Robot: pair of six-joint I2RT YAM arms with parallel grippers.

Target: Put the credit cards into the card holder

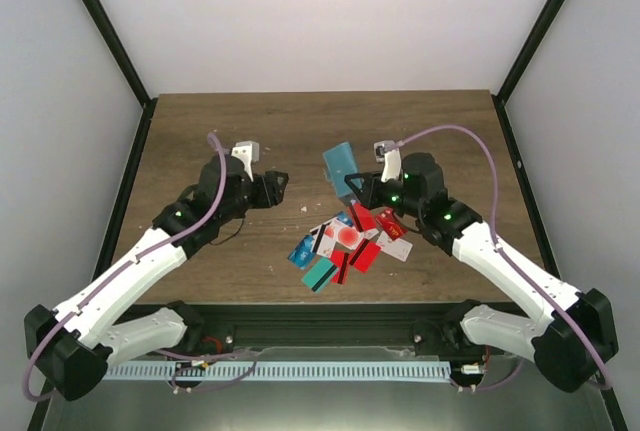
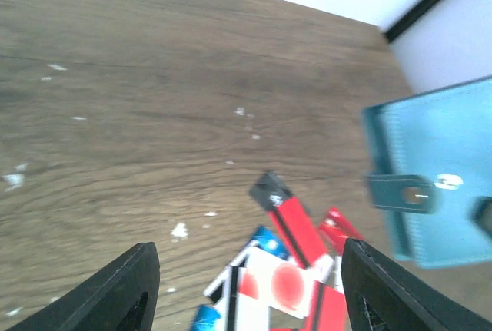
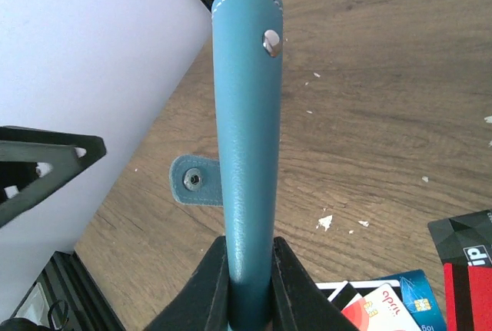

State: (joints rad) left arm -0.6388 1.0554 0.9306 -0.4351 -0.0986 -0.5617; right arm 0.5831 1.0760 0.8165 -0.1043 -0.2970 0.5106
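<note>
The credit cards [image 1: 348, 241] lie in a loose overlapping pile of red, white, blue and teal-green on the wooden table [image 1: 200, 141], in front of the arms. My right gripper [image 1: 354, 184] is shut on the teal-blue card holder [image 1: 341, 162] and holds it up above the pile's far edge. The right wrist view shows the card holder [image 3: 247, 139] edge-on between the jaws of that gripper [image 3: 250, 289], its snap tab [image 3: 194, 180] sticking out left. My left gripper [image 1: 281, 185] hovers open left of the holder. In the left wrist view the cards [image 2: 286, 281] lie beyond that gripper [image 2: 250, 292], and the card holder [image 2: 450, 170] is at right.
Black frame posts [image 1: 105, 36] and white walls enclose the table on three sides. Small white specks [image 2: 179, 230] dot the wood. A red card with a black end [image 3: 465, 266] lies at the pile's edge under the right wrist.
</note>
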